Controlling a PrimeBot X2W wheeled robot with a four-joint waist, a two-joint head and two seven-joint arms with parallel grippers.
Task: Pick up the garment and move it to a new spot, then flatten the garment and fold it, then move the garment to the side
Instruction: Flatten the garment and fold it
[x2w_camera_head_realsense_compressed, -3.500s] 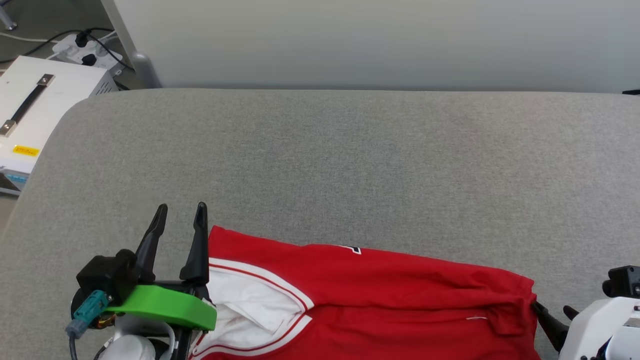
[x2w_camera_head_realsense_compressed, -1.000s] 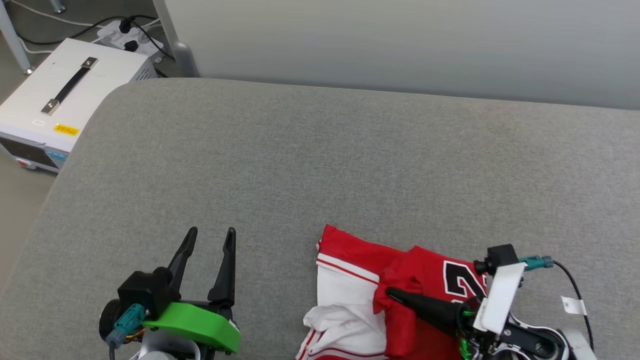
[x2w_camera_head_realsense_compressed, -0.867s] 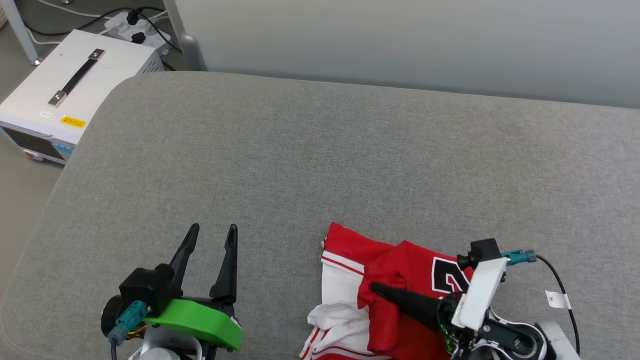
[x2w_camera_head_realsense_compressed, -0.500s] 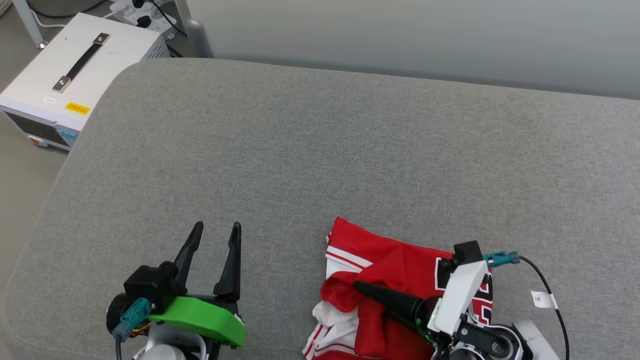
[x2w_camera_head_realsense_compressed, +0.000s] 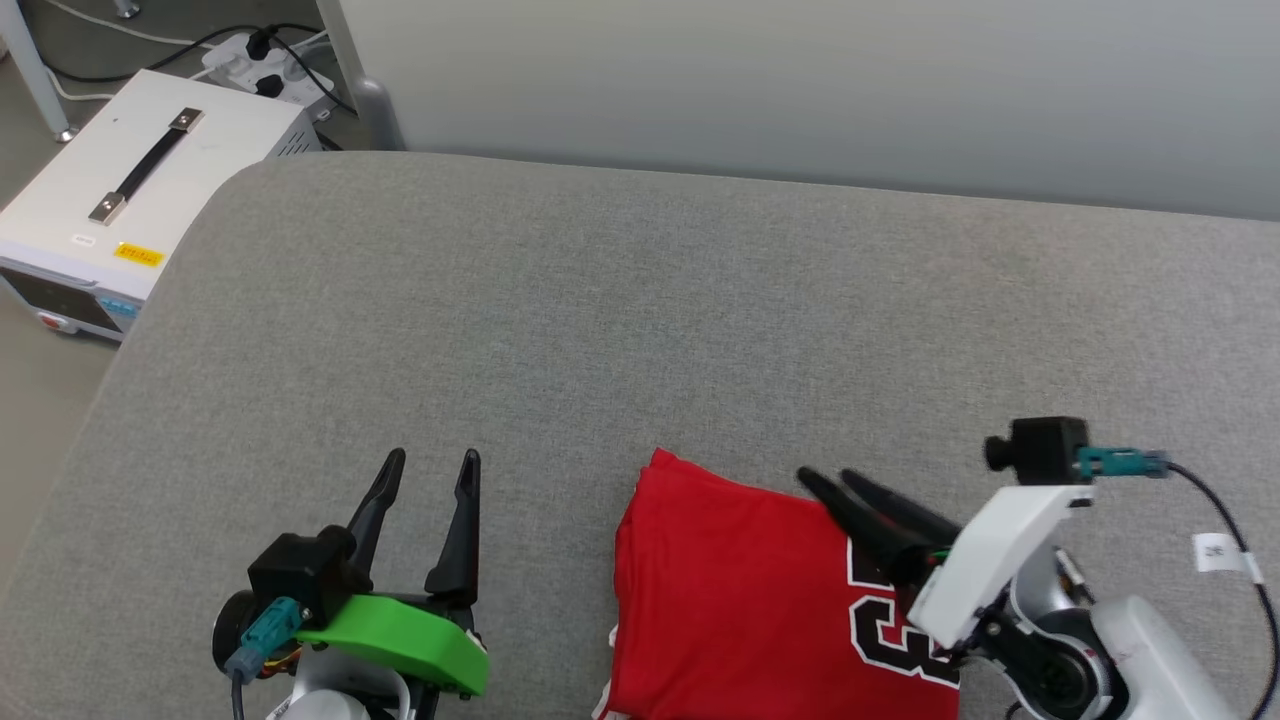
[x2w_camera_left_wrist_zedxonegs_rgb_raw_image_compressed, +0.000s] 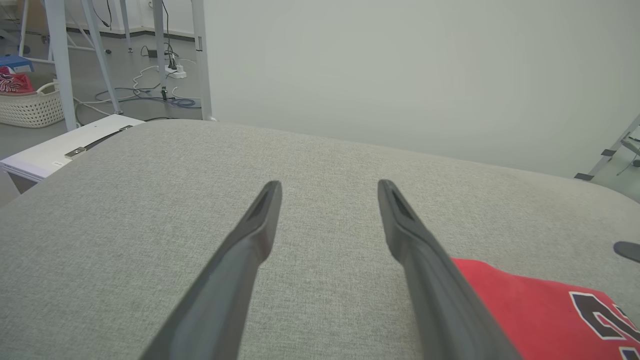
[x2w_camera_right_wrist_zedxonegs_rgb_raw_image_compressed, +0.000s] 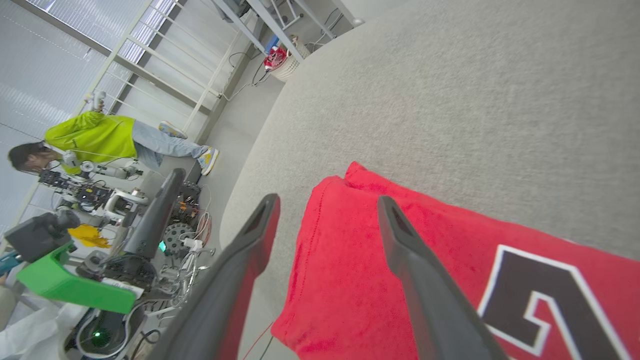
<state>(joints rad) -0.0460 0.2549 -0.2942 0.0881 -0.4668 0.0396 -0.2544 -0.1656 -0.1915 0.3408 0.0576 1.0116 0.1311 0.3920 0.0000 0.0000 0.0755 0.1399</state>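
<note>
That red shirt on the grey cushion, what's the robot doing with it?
A two-armed robot is folding it. The red shirt lies folded in a neat block on the grey cushion, number print up. The right gripper is open over its far edge, holding nothing; the left gripper sits open to the left, clear of the cloth.

Right tool (x2w_camera_right_wrist_zedxonegs_rgb_raw_image_compressed: 327, 198) spread wide over the folded red garment (x2w_camera_right_wrist_zedxonegs_rgb_raw_image_compressed: 340, 280) — number print (x2w_camera_right_wrist_zedxonegs_rgb_raw_image_compressed: 505, 280) lower right — on grey cushion (x2w_camera_right_wrist_zedxonegs_rgb_raw_image_compressed: 450, 100).
</note>
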